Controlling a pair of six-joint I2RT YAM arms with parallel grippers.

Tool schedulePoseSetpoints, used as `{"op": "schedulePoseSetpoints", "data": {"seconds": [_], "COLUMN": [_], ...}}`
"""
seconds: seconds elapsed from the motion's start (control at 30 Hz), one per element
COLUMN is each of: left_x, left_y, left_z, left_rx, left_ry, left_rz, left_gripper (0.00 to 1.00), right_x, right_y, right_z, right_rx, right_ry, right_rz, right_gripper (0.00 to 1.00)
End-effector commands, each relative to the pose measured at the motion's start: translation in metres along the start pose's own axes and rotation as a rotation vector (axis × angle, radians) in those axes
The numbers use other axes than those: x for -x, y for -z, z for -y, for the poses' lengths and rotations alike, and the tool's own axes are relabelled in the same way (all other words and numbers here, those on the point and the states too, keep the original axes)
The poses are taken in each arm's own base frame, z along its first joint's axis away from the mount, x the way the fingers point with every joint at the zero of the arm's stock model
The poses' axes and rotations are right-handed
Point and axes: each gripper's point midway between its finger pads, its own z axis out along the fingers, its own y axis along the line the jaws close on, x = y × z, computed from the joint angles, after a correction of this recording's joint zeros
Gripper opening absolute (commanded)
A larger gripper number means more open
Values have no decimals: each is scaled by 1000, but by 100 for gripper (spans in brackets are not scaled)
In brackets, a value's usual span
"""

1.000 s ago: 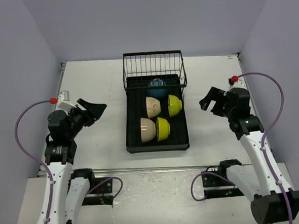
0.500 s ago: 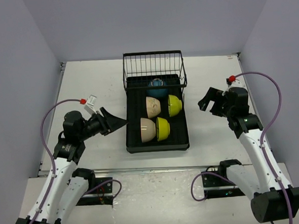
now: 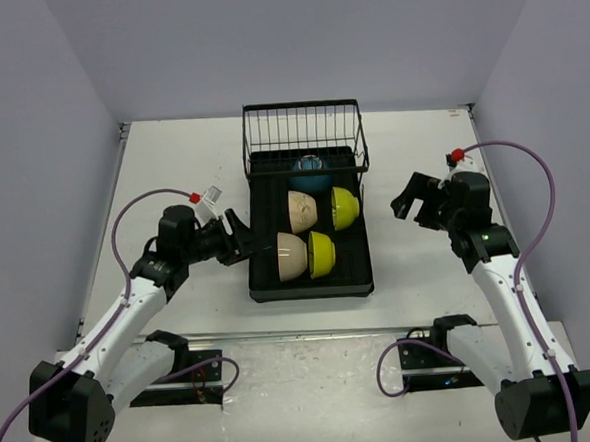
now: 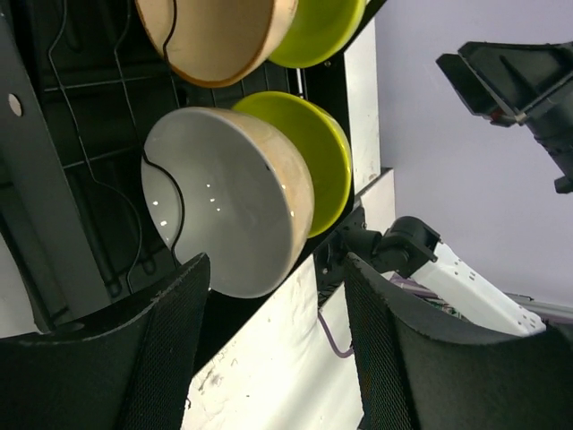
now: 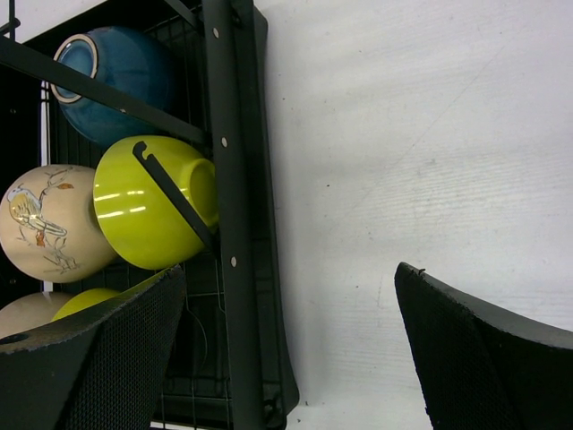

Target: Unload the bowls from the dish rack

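Note:
The black dish rack (image 3: 261,283) lies mid-table and holds several bowls on edge. A dark blue one (image 3: 311,173) is farthest. In front of it come a cream (image 3: 302,210) and lime (image 3: 345,207) pair, then a nearer cream (image 3: 291,256) and lime (image 3: 323,253) pair. My left gripper (image 3: 244,242) is at the rack's left rim, open, beside the near cream bowl (image 4: 233,210). Its jaws (image 4: 276,269) hold nothing. My right gripper (image 3: 414,199) hangs wide open over bare table, right of the rack. From there I see the far lime bowl (image 5: 148,210) and blue bowl (image 5: 121,67).
A black wire basket frame (image 3: 303,130) rises at the rack's far end. The rack's right rim (image 5: 235,179) runs past my right gripper's (image 5: 291,278) left finger. White table lies on both sides of the rack, with grey walls around.
My left arm has swung from the table's left side to the rack's left rim, up against the near cream bowl. The right arm has barely moved.

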Motion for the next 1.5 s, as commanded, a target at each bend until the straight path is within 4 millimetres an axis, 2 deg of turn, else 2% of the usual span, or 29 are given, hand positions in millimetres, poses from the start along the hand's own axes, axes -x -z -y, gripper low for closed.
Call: {"op": "schedulePoseSetpoints", "data": {"seconds": [0.0,0.47,0.63,0.73,0.9,1.07,1.33,1.47], "left_x": [9,0,-5,-5,-7,-11,-13,-17], "left_y": [-8,-40,-51,-54,-54,-55,-56,-57], "left_z": [8,20,22,21,21,19,21,17], "left_rx": [-47,-118,-130,-131,-131,-144,-164,-160], "left_ry": [-54,-60,-54,-53,-51,-39,-33,-18], "left_rz": [21,-35,-58,-62,-70,-83,-102,-118], "left_gripper": [61,57,51,44,40,22,13,13], "right_x": [22,25,25,28,30,26,26,29], "right_y": [10,9,9,10,11,11,11,13], "right_z": [-11,-7,-4,-4,-5,-3,-5,-6], "right_rx": [26,1,-14,-15,-17,-16,-9,-12], "right_ry": [30,35,42,44,46,45,43,44], "right_rz": [58,66,71,75,84,77,74,79], "right_gripper": [99,99,99,99,99,99,99,99]}}
